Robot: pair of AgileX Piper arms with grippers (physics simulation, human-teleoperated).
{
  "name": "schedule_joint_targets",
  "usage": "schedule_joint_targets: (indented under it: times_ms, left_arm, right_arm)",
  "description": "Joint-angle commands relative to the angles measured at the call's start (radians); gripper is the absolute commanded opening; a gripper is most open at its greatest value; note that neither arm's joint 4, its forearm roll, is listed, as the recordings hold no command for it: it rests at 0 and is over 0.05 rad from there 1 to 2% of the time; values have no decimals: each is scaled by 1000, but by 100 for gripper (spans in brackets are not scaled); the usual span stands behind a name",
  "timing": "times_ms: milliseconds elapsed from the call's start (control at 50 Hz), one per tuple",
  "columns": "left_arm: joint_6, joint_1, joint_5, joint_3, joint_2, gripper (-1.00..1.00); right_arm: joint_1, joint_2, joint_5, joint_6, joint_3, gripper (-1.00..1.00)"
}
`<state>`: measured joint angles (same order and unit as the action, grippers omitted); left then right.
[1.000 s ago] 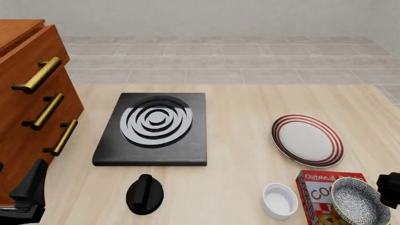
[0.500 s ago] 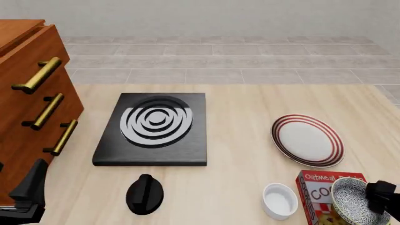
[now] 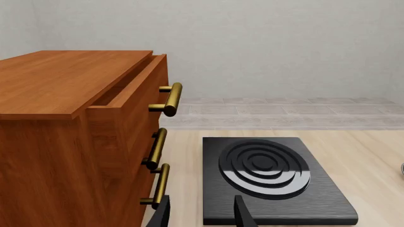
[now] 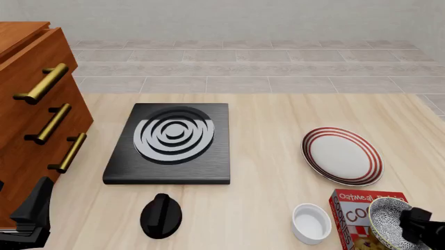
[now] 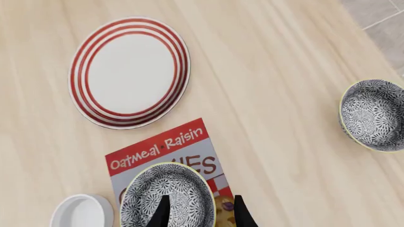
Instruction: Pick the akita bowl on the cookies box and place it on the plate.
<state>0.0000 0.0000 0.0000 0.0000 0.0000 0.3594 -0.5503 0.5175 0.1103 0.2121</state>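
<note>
Bowl: the akita bowl (image 5: 166,196) sits on the cookies box (image 5: 165,148), near the plate (image 5: 129,72).
Right gripper (image 5: 199,211): fingers apart, one inside the bowl's rim, one outside.
Change: it has dropped lower onto the rim.
Meaning: ready to pinch.
Left gripper (image 3: 200,213): open, far away.

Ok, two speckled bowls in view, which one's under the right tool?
The akita bowl sitting on the cookies box, under the right tool; the other speckled bowl rests on bare table.

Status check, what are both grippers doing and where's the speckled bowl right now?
Right gripper open, over near rim of akita bowl. Bowl sits on cookies box, plate bare. Left gripper open, idle by stove. Second speckled bowl off aside.
</note>
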Motion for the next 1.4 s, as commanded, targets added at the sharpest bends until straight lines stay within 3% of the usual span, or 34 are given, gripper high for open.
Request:
schedule_joint_targets:
  times_ms: [20,840,960,980,1020,1400]
  left_arm:
    - [0,0,0,0,0,100]
    - [0,0,0,0,0,100]
    - [0,0,0,0,0,100]
    - [0,0,0,0,0,100]
    - [0,0,0,0,0,100]
    - [0,0,0,0,0,100]
  right_arm:
    - [-6,-31,-46,10,-28,100]
    - [-24,-96,-167,41,-119,100]
    - [-33,-83,-149,38,-111,100]
    - [-27,-82,-144,30,-104,-100]
    - [-11,-80,-132,2,-86,-100]
    - [-19,-15,-37,13,-2,-100]
